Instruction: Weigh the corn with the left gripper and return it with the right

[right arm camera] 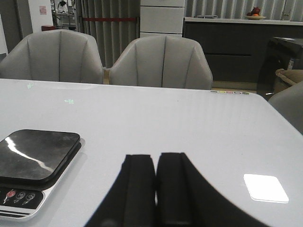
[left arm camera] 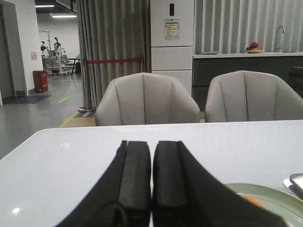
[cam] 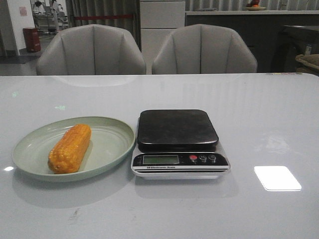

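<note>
The orange-yellow corn (cam: 70,148) lies lengthwise on a pale green plate (cam: 112,130) at the table's front left. Right beside the plate sits a kitchen scale (cam: 177,129) with a bare black platform. Neither gripper shows in the front view. In the left wrist view my left gripper (left arm camera: 151,146) is slightly open with nothing held, low over the table, with the plate's rim (left arm camera: 279,201) and a sliver of corn (left arm camera: 254,202) at one side. In the right wrist view my right gripper (right arm camera: 155,158) is slightly open and empty, the scale (right arm camera: 35,153) off to its side.
Two grey chairs (cam: 92,50) (cam: 203,49) stand behind the table's far edge. A bright light reflection (cam: 277,178) lies on the white table to the right of the scale. Cabinets and a counter fill the background.
</note>
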Controlling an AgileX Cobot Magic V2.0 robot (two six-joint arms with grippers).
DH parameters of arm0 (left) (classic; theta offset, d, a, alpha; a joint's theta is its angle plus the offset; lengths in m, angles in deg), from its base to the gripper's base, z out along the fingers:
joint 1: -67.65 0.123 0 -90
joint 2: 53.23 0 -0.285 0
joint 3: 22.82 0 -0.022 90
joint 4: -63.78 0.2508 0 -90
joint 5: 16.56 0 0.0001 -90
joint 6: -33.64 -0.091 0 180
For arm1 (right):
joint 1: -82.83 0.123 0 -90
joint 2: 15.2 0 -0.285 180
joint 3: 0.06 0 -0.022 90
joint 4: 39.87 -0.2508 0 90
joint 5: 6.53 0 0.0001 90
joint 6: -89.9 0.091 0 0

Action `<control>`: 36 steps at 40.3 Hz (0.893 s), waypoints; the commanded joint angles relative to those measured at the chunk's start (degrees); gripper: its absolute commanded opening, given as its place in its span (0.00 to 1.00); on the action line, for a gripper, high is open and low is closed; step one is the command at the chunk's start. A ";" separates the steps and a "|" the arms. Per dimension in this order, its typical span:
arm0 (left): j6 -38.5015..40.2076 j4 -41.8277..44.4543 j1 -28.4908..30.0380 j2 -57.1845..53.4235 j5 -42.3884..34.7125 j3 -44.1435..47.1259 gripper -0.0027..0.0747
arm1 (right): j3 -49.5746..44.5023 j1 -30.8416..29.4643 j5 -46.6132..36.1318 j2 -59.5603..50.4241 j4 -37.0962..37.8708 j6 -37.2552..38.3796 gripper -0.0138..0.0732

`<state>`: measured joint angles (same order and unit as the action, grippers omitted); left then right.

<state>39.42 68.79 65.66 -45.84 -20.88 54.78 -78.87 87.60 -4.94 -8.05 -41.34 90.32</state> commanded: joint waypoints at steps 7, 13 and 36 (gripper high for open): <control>-0.04 -0.52 0.04 -1.03 -4.36 0.00 0.20 | -0.13 -0.39 -4.23 -1.06 0.33 -0.42 0.35; -0.04 -0.52 0.04 -1.03 -4.36 0.00 0.20 | -0.13 -0.39 -4.23 -1.06 0.33 -0.42 0.35; 0.78 -1.08 0.04 -0.91 -16.09 -1.43 0.21 | -0.13 -0.39 -4.23 -1.06 0.33 -0.42 0.35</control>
<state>39.42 68.79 65.66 -45.84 -29.67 54.67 -78.87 87.60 -4.94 -8.05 -41.34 90.32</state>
